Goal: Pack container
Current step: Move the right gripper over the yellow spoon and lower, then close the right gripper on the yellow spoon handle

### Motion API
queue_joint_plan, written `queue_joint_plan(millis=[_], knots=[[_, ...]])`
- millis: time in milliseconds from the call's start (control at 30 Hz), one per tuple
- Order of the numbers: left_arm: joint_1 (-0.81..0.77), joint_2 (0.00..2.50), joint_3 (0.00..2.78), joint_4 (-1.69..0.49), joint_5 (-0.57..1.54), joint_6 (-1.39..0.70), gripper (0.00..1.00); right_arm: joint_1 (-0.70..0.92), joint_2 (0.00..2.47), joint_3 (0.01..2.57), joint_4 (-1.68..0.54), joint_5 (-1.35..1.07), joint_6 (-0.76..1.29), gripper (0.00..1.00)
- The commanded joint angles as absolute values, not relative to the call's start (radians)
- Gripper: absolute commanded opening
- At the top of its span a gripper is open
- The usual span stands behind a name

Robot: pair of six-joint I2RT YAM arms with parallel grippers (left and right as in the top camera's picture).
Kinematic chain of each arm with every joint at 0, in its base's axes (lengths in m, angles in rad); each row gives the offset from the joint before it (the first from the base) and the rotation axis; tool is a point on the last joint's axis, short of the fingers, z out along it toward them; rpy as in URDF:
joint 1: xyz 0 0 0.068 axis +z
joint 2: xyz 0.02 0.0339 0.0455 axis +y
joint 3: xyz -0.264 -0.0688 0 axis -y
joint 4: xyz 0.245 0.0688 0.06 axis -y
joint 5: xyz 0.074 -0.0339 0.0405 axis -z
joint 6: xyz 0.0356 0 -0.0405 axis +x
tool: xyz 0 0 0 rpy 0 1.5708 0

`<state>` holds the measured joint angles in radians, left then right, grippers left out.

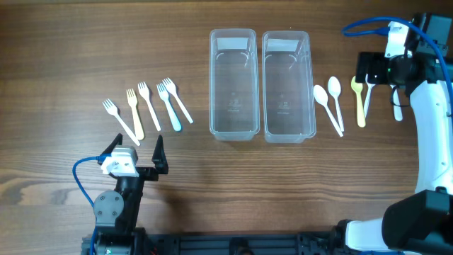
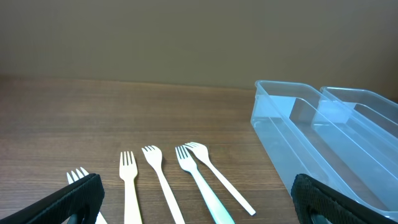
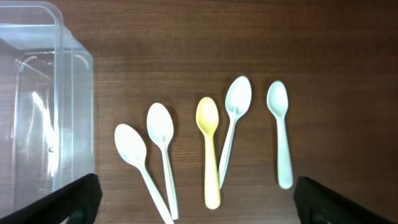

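Observation:
Two clear empty plastic containers stand side by side mid-table, the left one [image 1: 233, 85] and the right one [image 1: 288, 85]. Several plastic forks [image 1: 148, 105] lie in a row to their left, among them a cream one [image 2: 129, 186] and a teal one [image 2: 199, 180]. Several plastic spoons [image 1: 337, 95] lie to their right, one yellow [image 3: 209, 149]. My left gripper [image 1: 136, 150] is open and empty just in front of the forks [image 2: 199, 202]. My right gripper [image 1: 371, 71] is open and empty, hovering above the spoons [image 3: 199, 205].
The wooden table [image 1: 226, 184] carries nothing else. The left container's rim shows in the left wrist view [image 2: 298, 143], and the right container's wall shows at the left of the right wrist view [image 3: 37, 93]. A blue cable [image 1: 364, 27] loops off the right arm.

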<state>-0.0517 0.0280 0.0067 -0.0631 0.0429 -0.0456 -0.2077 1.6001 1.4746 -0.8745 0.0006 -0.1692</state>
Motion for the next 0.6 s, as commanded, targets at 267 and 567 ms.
queue_joint_plan(millis=[267, 567], knots=[[-0.057, 0.027, 0.006, -0.073, 0.056, -0.030, 1.00, -0.207, 1.833, 1.472, -0.813, 0.010, -0.233, 0.65], [-0.057, 0.027, 0.006, -0.073, 0.056, -0.030, 1.00, -0.207, 1.972, 1.471, -0.779, 0.026, -0.232, 0.59]])
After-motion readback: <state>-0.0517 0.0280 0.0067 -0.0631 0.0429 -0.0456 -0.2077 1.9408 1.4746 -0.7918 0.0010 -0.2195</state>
